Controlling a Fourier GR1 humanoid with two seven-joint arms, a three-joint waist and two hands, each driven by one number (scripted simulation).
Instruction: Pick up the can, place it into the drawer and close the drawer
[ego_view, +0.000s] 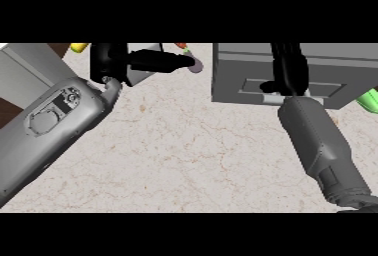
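Head view. Right hand (286, 67) is stretched out against the front of the grey drawer (244, 75), at the top right of the surface (184, 150). Its fingers reach down over the drawer face near the pale handle (275, 100); whether they are curled or straight I cannot tell, since they merge into one dark shape.

Left hand (129, 60) is at the upper left, fingers and thumb relaxed and holding nothing, close to a small purplish object (196, 65) that I cannot identify.

The can is not visible anywhere in this view. Judgement: it is either already inside the drawer or hidden. The drawer front looks nearly flush with its housing, so the step in hand appears to be the closing push, late in the task.

Next move, as a judgement: a straight push along the drawer's travel until the front seats, then the hand draws clear without catching the handle.

Can's look: cannot be described, not seen.

Also present: a yellow item (79, 47) at top left and a green item (368, 100) at the right edge.
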